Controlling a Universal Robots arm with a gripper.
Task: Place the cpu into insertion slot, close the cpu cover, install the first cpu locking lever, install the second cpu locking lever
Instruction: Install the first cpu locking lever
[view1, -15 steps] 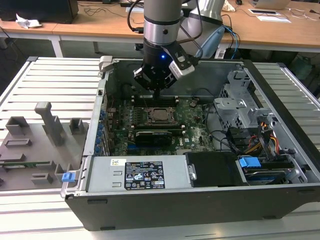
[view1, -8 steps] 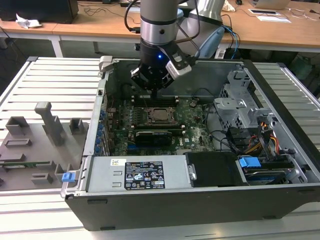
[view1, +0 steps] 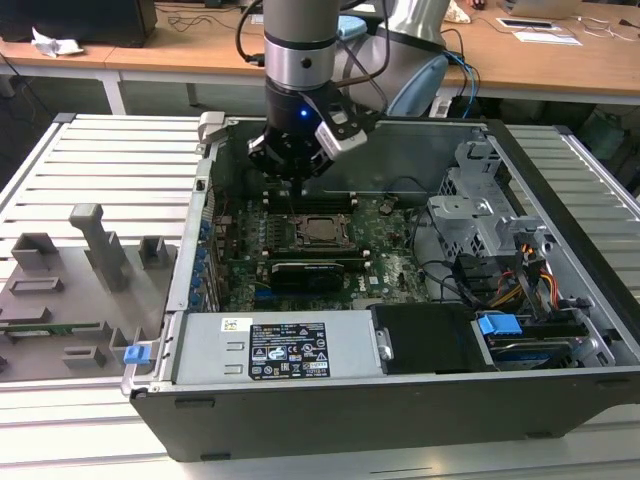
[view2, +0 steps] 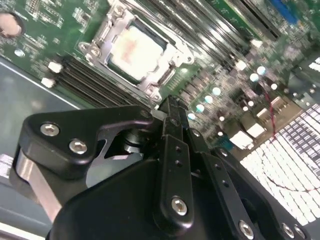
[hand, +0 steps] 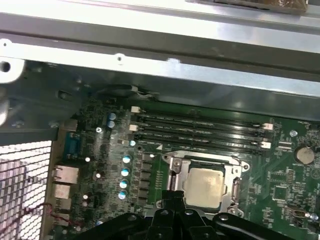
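Jaws look pinched together with nothing between them that I can make out. They hang just above the green board inside the open computer case, by the edge of the socket. In the first wrist view the jaws sit right beside the socket's corner; whether they touch it I cannot tell.

The chip lies flat in the socket, its dull silver top facing up, and the cover frames it on all sides, apparently folded down over it. In the exterior view the chip sits near the middle of the board, below the arm. Whether the locking levers are latched I cannot tell.

By my judgement the chip is light and stiff, with a smooth top that offers little grip and a delicate underside. Its opposite edges would be the safe hold, never a squeeze on the face. The cover is probably thin, springy metal, best pressed near its free edge.

Room is tight sideways. The memory slots run close along one side of the socket with the case wall beyond them, and the long black card stands on the other side. Straight up is open.
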